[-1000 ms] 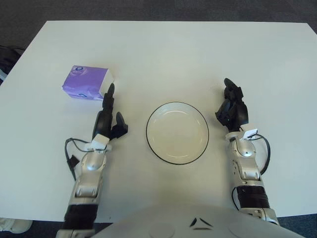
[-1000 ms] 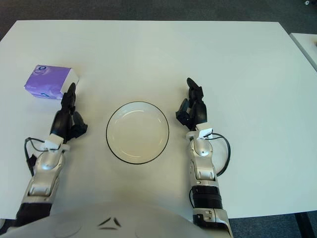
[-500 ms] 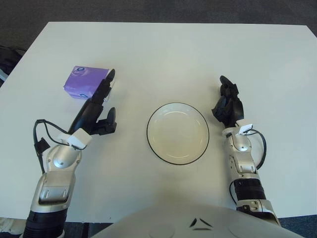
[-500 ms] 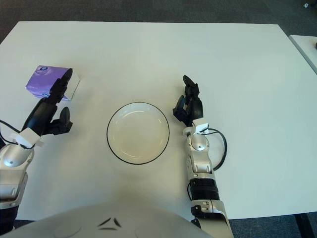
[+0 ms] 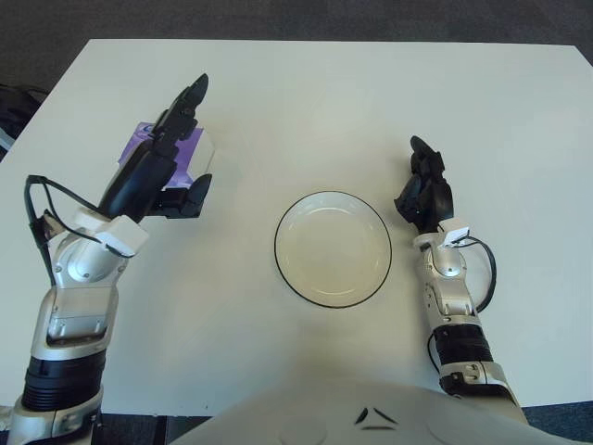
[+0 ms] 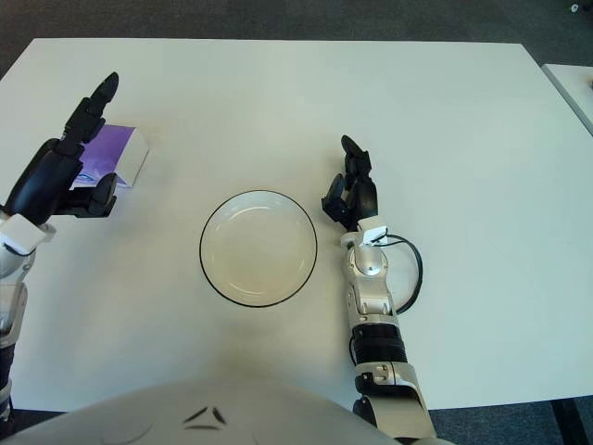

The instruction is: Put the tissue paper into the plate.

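The white bench (image 5: 306, 102) filled most of the view, with dark floor beyond its far edge. At the near edge, part of the robot's own pale torso (image 5: 371, 417) was visible.

The plate (image 5: 333, 248), cream-coloured with a thin dark rim, sat near the middle of the bench towards the robot. It held nothing.

The left arm (image 5: 79, 306) reached forward and outward on the left side. The left hand (image 5: 165, 167) was raised above the bench over the tissue pack, its fingers (image 5: 185, 102) stretched out straight and pointing away from the robot, with the thumb (image 5: 196, 195) jutting to the side. The fingers were apart and gripped nothing.

The tissue pack (image 6: 116, 158), purple with a white end, lay flat on the bench at far left, well apart from the plate. The left hand covered much of it from the camera; whether the hand touched it could not be determined.

The right hand (image 5: 424, 190) rested on the bench just beside the plate's right rim, fingers loosely curved and holding nothing. A black cable (image 5: 482, 273) looped beside its wrist.
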Controlling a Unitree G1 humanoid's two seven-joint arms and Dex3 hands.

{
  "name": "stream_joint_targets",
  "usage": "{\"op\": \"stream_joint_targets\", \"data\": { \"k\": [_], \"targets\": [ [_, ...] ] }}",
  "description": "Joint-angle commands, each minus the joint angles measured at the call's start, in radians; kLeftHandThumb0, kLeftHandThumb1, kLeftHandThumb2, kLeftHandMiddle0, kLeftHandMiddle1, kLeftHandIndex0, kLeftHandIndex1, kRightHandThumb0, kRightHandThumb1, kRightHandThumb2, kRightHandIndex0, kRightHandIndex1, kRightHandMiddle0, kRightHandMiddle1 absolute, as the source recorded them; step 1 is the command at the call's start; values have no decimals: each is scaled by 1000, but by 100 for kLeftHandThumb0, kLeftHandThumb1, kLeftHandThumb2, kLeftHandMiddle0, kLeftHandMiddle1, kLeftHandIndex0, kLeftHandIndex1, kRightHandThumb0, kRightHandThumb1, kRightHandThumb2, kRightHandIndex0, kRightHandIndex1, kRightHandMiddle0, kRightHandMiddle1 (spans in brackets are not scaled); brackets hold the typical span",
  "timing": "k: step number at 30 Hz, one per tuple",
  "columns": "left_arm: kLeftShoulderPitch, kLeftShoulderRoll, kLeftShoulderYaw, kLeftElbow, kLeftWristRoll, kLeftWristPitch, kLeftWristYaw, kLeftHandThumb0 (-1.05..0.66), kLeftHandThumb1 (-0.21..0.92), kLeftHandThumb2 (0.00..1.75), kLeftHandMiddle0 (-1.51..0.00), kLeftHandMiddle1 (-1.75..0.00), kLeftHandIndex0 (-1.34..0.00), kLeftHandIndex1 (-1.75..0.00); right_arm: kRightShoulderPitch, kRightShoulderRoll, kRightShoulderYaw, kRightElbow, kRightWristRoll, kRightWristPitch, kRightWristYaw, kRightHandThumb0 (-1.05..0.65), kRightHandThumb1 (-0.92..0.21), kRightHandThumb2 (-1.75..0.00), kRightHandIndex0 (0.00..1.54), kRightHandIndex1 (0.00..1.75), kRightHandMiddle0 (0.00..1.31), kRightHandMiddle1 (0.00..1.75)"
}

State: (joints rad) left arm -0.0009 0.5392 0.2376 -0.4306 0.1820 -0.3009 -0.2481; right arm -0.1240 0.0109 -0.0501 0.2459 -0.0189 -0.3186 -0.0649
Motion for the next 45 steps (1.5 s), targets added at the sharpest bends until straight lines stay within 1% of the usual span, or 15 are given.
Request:
{"op": "stream_joint_targets", "data": {
  "k": [1, 6, 7, 9, 11, 16, 19, 20, 22, 23, 27, 32, 37, 41, 45],
  "targets": [
    [-52, 70, 39, 61, 114, -129, 49, -63, 92, 73, 0, 0, 0, 0, 78, 18, 6, 137, 7, 92, 5, -67, -92, -103, 19, 0, 0, 41],
    [-109, 130, 71, 159, 232, -301, 134, -59, 92, 69, 0, 0, 0, 0, 72, 22, 7, 149, 6, 90, 3, -68, -92, -102, 18, 0, 0, 40],
    [-123, 153, 86, 179, 277, -325, 161, -59, 92, 68, 0, 0, 0, 0, 71, 23, 7, 150, 6, 91, 2, -68, -92, -102, 18, 0, 0, 40],
    [-163, 237, 127, 227, 331, -337, 167, -59, 92, 65, 0, 0, 0, 0, 69, 25, 8, 151, 5, 92, 1, -68, -92, -101, 17, 0, 0, 39],
    [-190, 310, 145, 255, 322, -309, 114, -62, 92, 65, 0, 0, 0, 0, 68, 27, 8, 153, 5, 91, -1, -67, -92, -101, 17, 0, 0, 39],
    [-184, 374, 141, 224, 257, -203, -9, -69, 92, 67, 0, 0, 0, 0, 67, 29, 8, 155, 5, 90, -3, -66, -92, -100, 17, 0, 0, 39],
    [-169, 419, 142, 152, 219, -15, -159, -76, 92, 68, 0, 0, 0, 0, 64, 30, 7, 162, 5, 91, -5, -66, -92, -100, 17, 0, 0, 39],
    [-167, 426, 141, 135, 217, 25, -187, -77, 92, 68, 0, 0, 0, 0, 63, 30, 7, 163, 6, 91, -6, -66, -92, -100, 17, 0, 0, 39],
    [-203, 447, 120, 110, 243, 116, -239, -83, 92, 67, 0, 0, 0, 0, 61, 29, 7, 167, 7, 93, -6, -66, -92, -100, 17, 0, 0, 39],
    [-235, 467, 94, 112, 295, 145, -254, -84, 92, 67, 0, 0, 0, 0, 59, 29, 5, 171, 7, 93, -7, -66, -92, -100, 17, 0, 0, 38],
    [-301, 528, 17, 135, 444, 191, -282, -96, 92, 65, 0, 0, 0, 0, 51, 26, 0, 183, 9, 95, -7, -67, -92, -100, 17, 0, 0, 39],
    [-368, 568, -79, 258, 548, 187, -275, -103, 92, 58, 0, 0, 0, 0, 39, 20, -7, 204, 14, 95, -5, -68, -92, -98, 18, 0, 0, 41],
    [-398, 597, -122, 325, 577, 166, -277, -105, 92, 51, 0, 0, 0, 0, 29, 14, -12, 224, 16, 90, -1, -69, -92, -97, 18, 0, 0, 42],
    [-460, 639, -189, 414, 585, 153, -364, -105, 92, 45, 0, 0, 0, 0, 19, 11, -17, 241, 18, 87, 0, -69, -92, -97, 18, 1, 0, 42],
    [-534, 644, -257, 489, 608, 148, -416, -105, 92, 43, 0, 0, 0, 0, 10, 9, -21, 256, 19, 84, 0, -69, -92, -97, 18, 0, 0, 42]
  ]
}}
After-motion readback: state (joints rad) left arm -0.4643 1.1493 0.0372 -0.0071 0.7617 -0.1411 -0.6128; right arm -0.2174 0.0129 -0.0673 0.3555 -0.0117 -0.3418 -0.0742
